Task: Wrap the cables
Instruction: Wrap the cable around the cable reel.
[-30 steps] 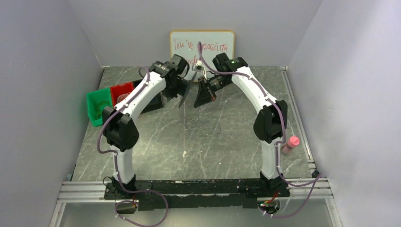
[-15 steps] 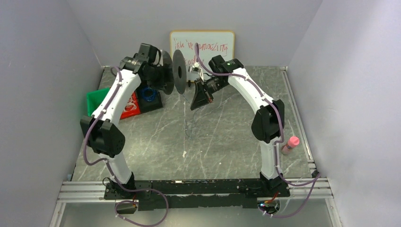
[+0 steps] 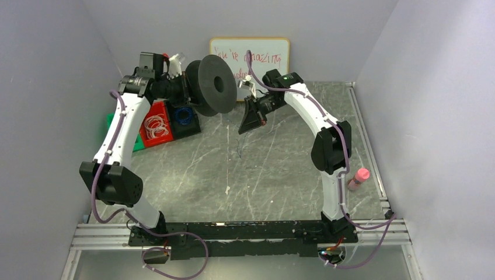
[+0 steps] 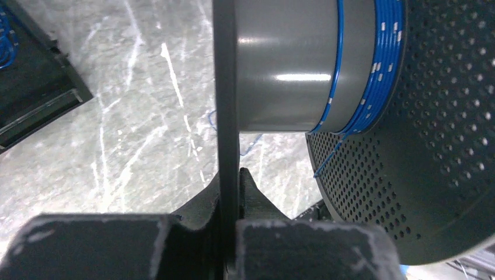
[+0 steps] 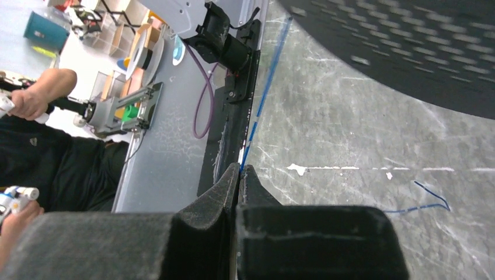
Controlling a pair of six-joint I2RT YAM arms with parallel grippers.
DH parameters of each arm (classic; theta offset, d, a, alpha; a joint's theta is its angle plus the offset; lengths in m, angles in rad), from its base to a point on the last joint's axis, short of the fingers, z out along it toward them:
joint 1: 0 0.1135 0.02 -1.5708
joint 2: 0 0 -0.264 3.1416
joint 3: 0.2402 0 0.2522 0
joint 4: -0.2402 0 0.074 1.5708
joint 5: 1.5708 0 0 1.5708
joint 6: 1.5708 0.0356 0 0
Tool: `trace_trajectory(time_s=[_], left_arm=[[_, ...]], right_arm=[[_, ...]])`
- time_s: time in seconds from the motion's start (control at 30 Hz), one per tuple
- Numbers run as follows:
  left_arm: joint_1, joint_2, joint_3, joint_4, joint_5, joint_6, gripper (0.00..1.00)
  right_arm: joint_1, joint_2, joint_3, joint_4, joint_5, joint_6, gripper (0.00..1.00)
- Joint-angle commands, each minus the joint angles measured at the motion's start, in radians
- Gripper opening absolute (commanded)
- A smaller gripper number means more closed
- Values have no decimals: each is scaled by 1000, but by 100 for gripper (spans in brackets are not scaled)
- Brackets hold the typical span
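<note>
Slack is the risk: the left gripper (image 4: 229, 178) clamps the spool (image 3: 211, 87) by one flange, the blue cable (image 4: 373, 64) is wound on its hub, and the right gripper (image 5: 239, 170) seems closed tight on the free strand; losing tension would let turns slip off

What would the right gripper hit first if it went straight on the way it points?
Probably the table by the black rail at its near edge, though depth is unclear. The right gripper, shut on the cable, points clear of the spool.
</note>
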Motion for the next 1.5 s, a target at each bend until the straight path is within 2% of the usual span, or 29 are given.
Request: trace_trajectory(time_s=[0.0,0.27,0.53,1.47], left_arm=[[87,-103,18,252,110,69,2],[101,-158,42,183,201,140,2],[155,-173,71,181,260,123,2],[348,-154,168,242,387,49,2]], right_arm=[[-68,31,-32,-169,19,-22,0],[-152,83,-46,-169,46,-42,0],[-195,97,-60,-169,57,-56,0],[-227,68,-78,-169,70,-72,2]])
